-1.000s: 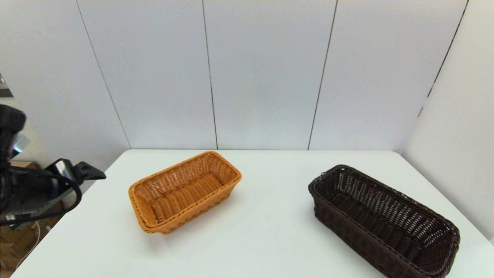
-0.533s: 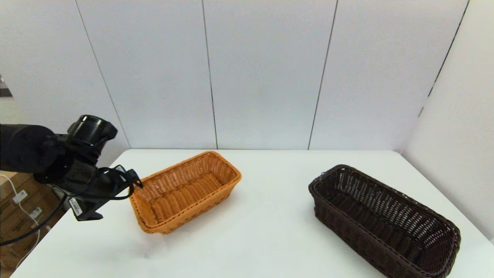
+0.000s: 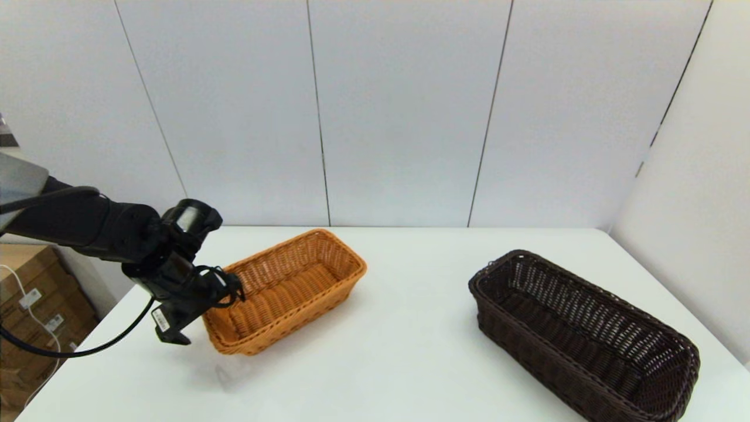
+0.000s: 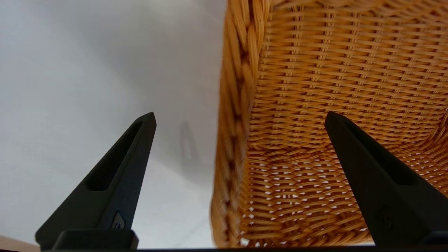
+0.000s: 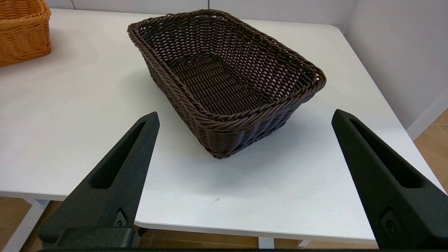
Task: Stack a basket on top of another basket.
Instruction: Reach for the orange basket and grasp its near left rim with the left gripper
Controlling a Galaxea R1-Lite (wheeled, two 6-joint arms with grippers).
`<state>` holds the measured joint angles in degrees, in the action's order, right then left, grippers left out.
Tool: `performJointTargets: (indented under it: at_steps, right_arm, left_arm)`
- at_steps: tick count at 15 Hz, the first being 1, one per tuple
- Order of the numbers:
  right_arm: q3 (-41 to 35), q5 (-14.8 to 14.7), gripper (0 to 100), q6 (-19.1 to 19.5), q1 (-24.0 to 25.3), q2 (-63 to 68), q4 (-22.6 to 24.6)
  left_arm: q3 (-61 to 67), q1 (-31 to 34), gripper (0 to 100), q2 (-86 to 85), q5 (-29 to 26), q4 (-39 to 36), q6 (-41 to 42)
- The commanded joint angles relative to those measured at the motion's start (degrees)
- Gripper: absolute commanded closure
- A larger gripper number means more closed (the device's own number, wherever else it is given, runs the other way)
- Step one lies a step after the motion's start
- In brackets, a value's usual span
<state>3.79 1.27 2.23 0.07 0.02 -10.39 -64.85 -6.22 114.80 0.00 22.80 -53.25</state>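
- I have the left gripper [image 4: 239, 117] at the near-left end of the orange-tan wicker basket [image 3: 281, 291], with its fingers spread wide and holding nothing.
- From the left wrist view, the basket's braided rim [image 4: 239, 105] runs between the two fingers: one finger [image 4: 115, 175] is over the bare white table [image 3: 398, 346] outside the basket, the other [image 4: 378, 175] over the woven inside.
- I can't tell from either view whether a finger actually touches the rim; it looks just clear of it.
- On my head view the left arm reaches in from the left edge, the wrist angled down at the basket's end.
- The orange-tan basket sits flat on the left half of the table, open side up and turned at a slant.
- The dark brown wicker basket [image 3: 580, 337] sits flat on the right half, well apart from the orange-tan one, open side up, its long side running towards the near right corner.
- The right gripper [image 5: 245, 117] does not show on the head view; its wrist view has it back off the near edge of the table, fingers wide apart and holding nothing, facing the dark brown basket [image 5: 224, 80].
- Grey wall panels [image 3: 398, 111] stand behind the table.
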Motion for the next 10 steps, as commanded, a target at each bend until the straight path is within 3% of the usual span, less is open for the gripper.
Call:
performJointTargets:
  at_steps: [1, 8, 9, 10]
  right_arm:
    - [-0.01, 0.05, 0, 0.05, 0.01, 0.06, -0.07]
    - [-0.01, 0.05, 0, 0.05, 0.01, 0.06, -0.07]
    - [-0.01, 0.05, 0, 0.05, 0.01, 0.06, -0.07]
    - [-0.01, 0.05, 0, 0.05, 0.01, 0.06, -0.07]
  left_arm:
    - [-0.71, -0.02, 0, 4.73, -2.11, 0.06, -0.72]
    - [-0.80, -0.02, 0, 7.02, -2.20, 0.23, -0.63]
    - [-0.71, -0.02, 100, 6.93, -2.20, 0.06, -0.72]
    - [-0.80, 0.15, 100, 6.31, -2.11, 0.06, -0.63]
